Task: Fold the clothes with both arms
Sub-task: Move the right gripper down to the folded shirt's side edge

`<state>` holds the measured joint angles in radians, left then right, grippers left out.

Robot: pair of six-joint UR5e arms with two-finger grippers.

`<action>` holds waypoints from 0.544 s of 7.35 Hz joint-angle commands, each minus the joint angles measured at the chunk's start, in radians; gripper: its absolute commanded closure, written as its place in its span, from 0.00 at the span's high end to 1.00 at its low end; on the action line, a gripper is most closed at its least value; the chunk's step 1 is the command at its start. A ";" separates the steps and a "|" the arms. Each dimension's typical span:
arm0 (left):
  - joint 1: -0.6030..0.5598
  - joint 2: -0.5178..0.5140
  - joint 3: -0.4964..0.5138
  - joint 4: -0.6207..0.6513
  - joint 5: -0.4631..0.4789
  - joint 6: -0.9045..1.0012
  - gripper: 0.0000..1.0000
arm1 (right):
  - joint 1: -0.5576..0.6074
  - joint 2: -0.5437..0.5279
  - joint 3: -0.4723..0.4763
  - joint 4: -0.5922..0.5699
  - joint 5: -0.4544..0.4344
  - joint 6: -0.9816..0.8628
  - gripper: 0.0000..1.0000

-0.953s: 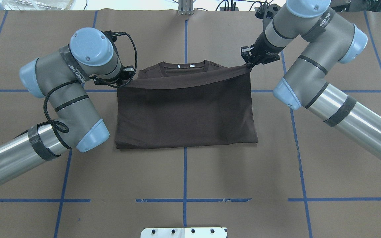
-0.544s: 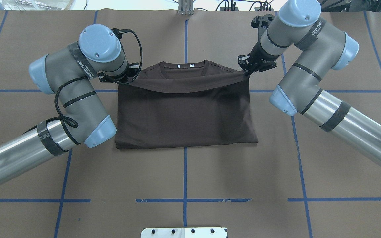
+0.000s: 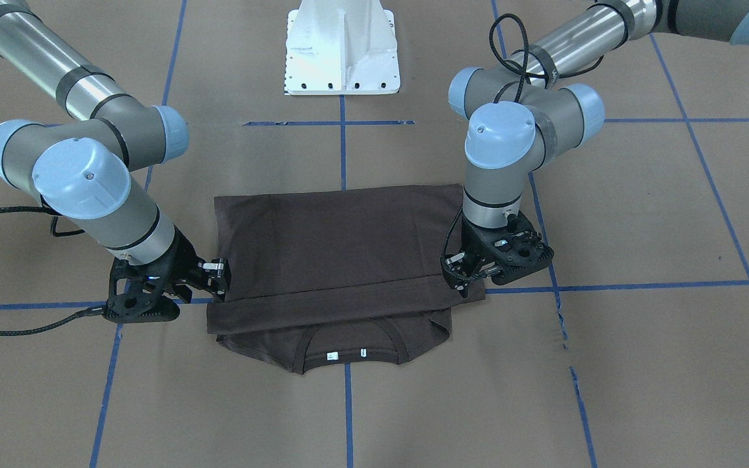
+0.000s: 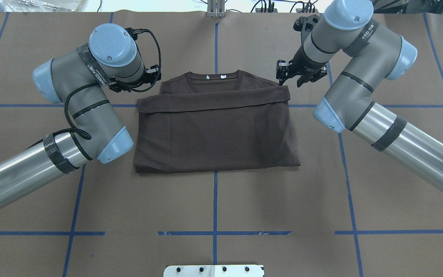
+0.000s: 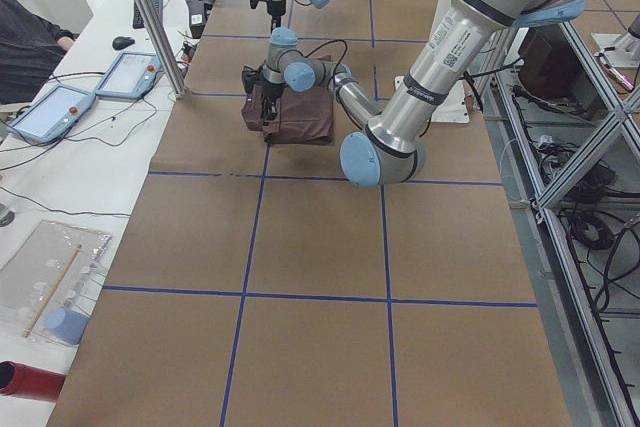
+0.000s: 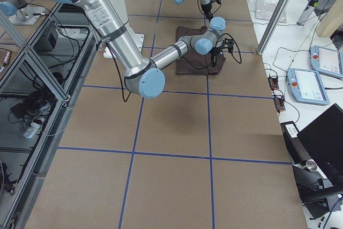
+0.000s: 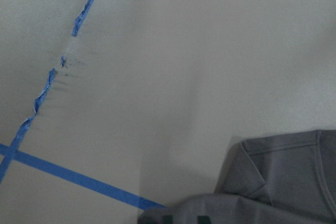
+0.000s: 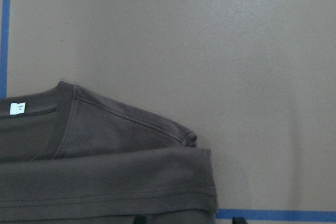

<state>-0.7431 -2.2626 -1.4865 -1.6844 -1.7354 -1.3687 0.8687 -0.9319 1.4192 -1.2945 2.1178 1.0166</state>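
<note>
The dark brown T-shirt (image 4: 214, 134) lies flat mid-table, its lower half folded up so the hem (image 4: 214, 100) sits just below the ribbed collar (image 4: 214, 79) and white tags. My left gripper (image 4: 153, 77) hovers open beside the shirt's left shoulder, clear of the cloth. At the other shoulder my right gripper (image 4: 288, 75) is open too, holding nothing. From the front, the left gripper (image 3: 460, 276) and right gripper (image 3: 217, 278) flank the folded hem (image 3: 335, 304). The right wrist view shows the shoulder and hem (image 8: 105, 182), and the left wrist view a shoulder corner (image 7: 283, 177).
Brown paper with blue tape lines (image 4: 214, 200) covers the table. The white pedestal base (image 3: 342, 52) stands at the robot's edge. Both forearms slant in from the near corners. Teach pendants (image 5: 60, 107) and a seated person (image 5: 30, 42) are past the far edge.
Both grippers held the hem near the collar, then opened and let it drop. The hem now lies flat and both grippers are still close to it.
</note>
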 commanded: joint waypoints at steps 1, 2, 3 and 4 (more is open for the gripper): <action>-0.007 -0.003 -0.018 0.006 -0.007 0.005 1.00 | -0.029 -0.025 0.048 0.001 0.014 0.029 1.00; -0.009 0.003 -0.056 0.009 -0.032 0.002 1.00 | -0.101 -0.132 0.160 0.003 -0.004 0.109 1.00; -0.009 0.009 -0.083 0.020 -0.036 -0.004 1.00 | -0.161 -0.204 0.253 0.003 -0.051 0.172 1.00; -0.009 0.009 -0.112 0.057 -0.036 -0.004 1.00 | -0.230 -0.275 0.311 0.003 -0.127 0.193 1.00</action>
<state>-0.7511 -2.2561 -1.5620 -1.6598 -1.7670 -1.3705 0.7228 -1.1130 1.6380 -1.2919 2.0672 1.1609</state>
